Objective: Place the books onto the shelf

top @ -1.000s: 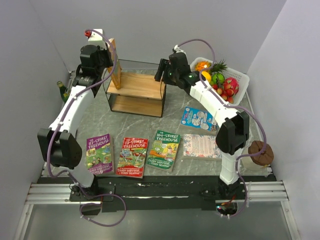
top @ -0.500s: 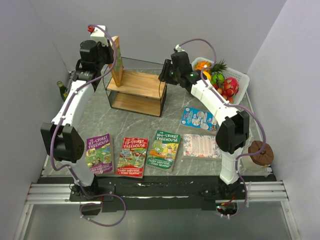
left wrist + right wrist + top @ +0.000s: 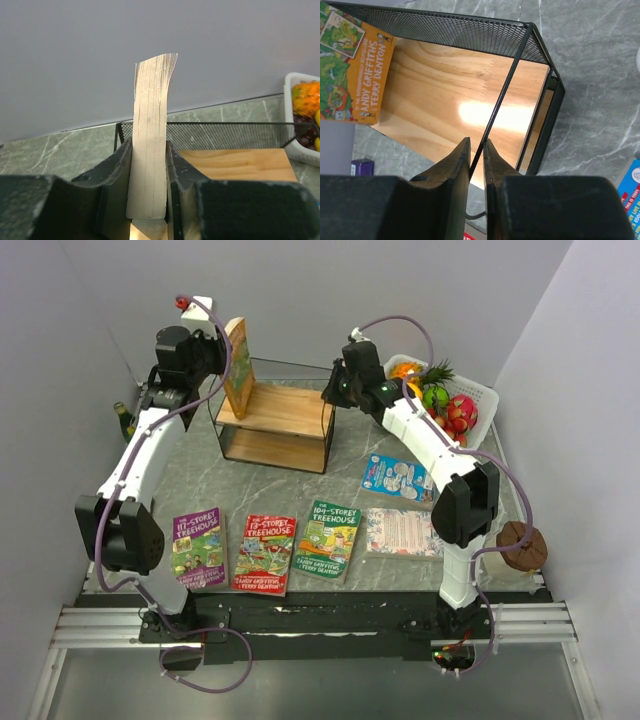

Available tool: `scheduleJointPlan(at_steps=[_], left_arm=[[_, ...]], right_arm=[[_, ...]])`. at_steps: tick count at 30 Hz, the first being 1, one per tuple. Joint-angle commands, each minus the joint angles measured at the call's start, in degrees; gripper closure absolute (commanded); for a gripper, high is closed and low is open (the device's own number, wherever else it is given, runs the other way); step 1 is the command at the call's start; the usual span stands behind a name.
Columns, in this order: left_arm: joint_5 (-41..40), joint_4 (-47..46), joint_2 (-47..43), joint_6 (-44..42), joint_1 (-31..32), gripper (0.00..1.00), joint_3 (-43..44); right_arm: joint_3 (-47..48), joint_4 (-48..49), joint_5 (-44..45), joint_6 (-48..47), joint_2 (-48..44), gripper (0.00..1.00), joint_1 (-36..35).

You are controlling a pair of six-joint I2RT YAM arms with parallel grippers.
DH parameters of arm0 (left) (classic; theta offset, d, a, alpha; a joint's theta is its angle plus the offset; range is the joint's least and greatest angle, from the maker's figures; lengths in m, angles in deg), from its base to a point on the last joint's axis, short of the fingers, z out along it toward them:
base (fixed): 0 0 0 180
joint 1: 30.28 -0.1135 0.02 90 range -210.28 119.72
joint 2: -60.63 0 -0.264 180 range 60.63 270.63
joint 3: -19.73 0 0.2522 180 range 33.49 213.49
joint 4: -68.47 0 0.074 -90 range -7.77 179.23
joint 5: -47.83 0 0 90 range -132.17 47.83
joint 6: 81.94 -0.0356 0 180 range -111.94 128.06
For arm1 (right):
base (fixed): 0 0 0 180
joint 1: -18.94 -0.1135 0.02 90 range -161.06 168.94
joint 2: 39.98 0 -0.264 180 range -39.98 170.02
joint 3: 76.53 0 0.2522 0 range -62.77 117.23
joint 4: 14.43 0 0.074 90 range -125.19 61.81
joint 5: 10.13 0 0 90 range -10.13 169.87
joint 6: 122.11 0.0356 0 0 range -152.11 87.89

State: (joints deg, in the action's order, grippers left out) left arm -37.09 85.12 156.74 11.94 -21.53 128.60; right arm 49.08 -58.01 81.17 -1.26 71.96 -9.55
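My left gripper (image 3: 216,356) (image 3: 149,146) is shut on a book (image 3: 238,365) (image 3: 150,150), held upright on its edge over the left end of the shelf (image 3: 280,415). Its orange cover (image 3: 350,65) shows in the right wrist view. My right gripper (image 3: 338,390) (image 3: 476,142) is at the shelf's right end, its jaws pinched round a thin black wire (image 3: 502,90) of the frame. Purple (image 3: 198,546), orange (image 3: 264,552) and green (image 3: 328,537) books lie flat in a row near the front. A pale pink one (image 3: 403,532) lies to their right.
A blue-covered book (image 3: 397,478) lies behind the pink one. A white fruit basket (image 3: 478,392) stands at the back right. A bottle (image 3: 124,422) is by the left wall, and a brown round object (image 3: 521,545) sits at the right edge.
The right gripper has stayed at the shelf's right frame and its jaws have closed round the wire. The left arm has kept the upright book over the shelf's left end.
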Motion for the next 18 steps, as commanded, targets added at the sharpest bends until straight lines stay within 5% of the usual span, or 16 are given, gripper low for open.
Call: scheduleJointPlan(at_steps=[1,11,18], left_arm=[[4.32,-4.48,-5.85,0.78,-0.05,0.92,0.08],[7.75,-3.07,-10.07,3.50,0.47,0.93,-5.02],[-0.68,0.62,-10.86,0.52,4.51,0.93,-5.56]], right_arm=[[3.37,-6.90,0.55,-5.01,-0.93,0.94,0.45],[-4.96,-9.46,-0.69,-7.12,-7.26,1.00,0.28],[-9.54,-8.06,-0.60,-5.80,-11.83,1.00,-0.51]])
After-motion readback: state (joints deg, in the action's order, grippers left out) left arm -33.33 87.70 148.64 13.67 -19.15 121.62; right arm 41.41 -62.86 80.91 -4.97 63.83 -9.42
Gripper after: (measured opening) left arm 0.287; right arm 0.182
